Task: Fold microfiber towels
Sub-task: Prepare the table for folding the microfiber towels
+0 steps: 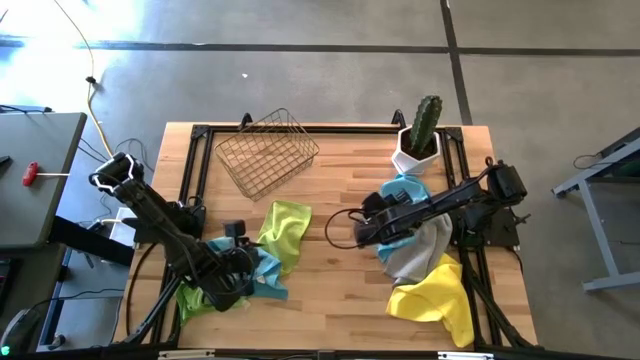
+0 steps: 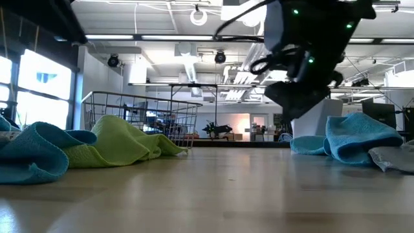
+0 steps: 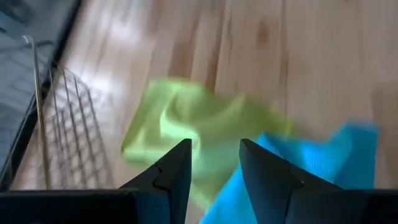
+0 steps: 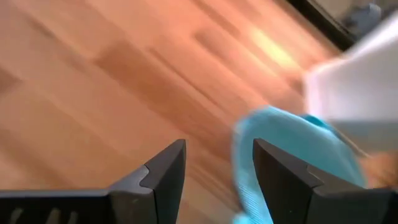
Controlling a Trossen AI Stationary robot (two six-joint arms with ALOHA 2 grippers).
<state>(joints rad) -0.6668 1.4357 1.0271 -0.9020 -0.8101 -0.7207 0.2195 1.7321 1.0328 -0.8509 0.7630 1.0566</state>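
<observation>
Right wrist view shows our right gripper (image 4: 214, 165) with its fingers spread and nothing between them, above bare wood beside a light blue towel (image 4: 292, 149). From above, that towel (image 1: 405, 188) sits by the cactus pot (image 1: 417, 150), with grey (image 1: 415, 255) and yellow (image 1: 437, 297) towels nearby. Our left gripper (image 3: 212, 163) is likewise spread, over a lime green towel (image 3: 193, 124) and another blue towel (image 3: 311, 162) near the wire basket (image 1: 265, 150).
</observation>
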